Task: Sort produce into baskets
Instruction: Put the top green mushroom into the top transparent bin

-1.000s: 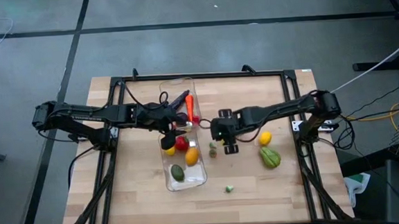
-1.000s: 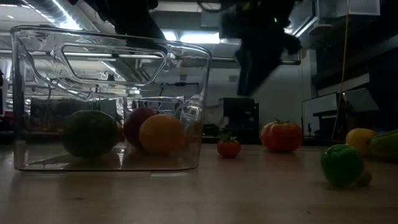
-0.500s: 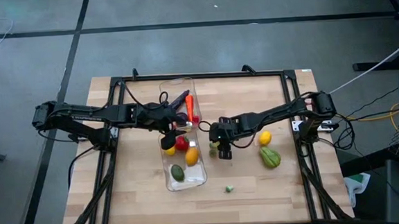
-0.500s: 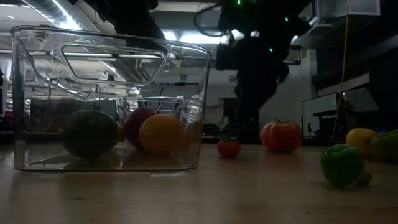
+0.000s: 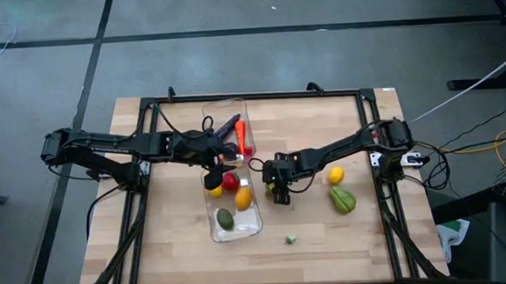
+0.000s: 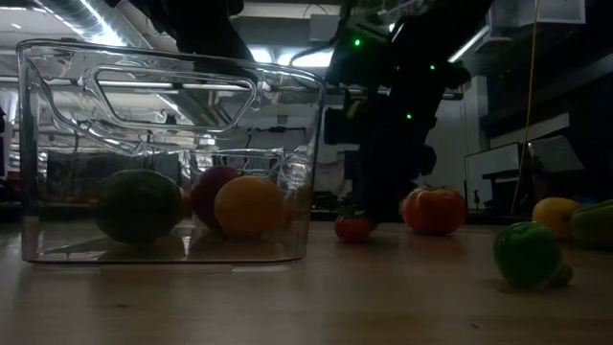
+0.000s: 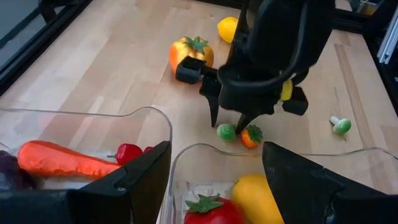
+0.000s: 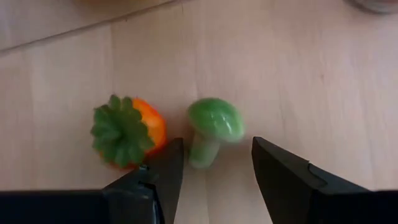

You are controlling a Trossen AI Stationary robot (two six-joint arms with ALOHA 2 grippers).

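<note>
My right gripper (image 5: 278,191) points down at the table, open. Its fingers stand on either side of a tiny green mushroom-shaped piece (image 8: 212,126) that lies on the wood, and I see no touch. A tiny orange-red piece with a green top (image 8: 127,134) lies just beside it. My left gripper (image 5: 213,173) is open and empty above two clear bins. The far bin (image 5: 220,104) holds a carrot (image 7: 62,160) and a purple piece. The near bin (image 5: 241,235) holds a red fruit (image 5: 230,181), yellow and orange fruits and a green avocado (image 5: 225,218).
To the right of my right gripper lie a lemon (image 5: 335,175) and a green pepper (image 5: 342,199). A small green piece (image 5: 291,239) lies toward the near edge. An orange tomato-like fruit (image 7: 191,53) sits beyond the right arm. Bare wood lies left of the bins.
My right gripper has come down toward the table and a little toward its left and near edges. It now stands over the tiny green and orange-red pieces. The produce and the bins have not moved.
</note>
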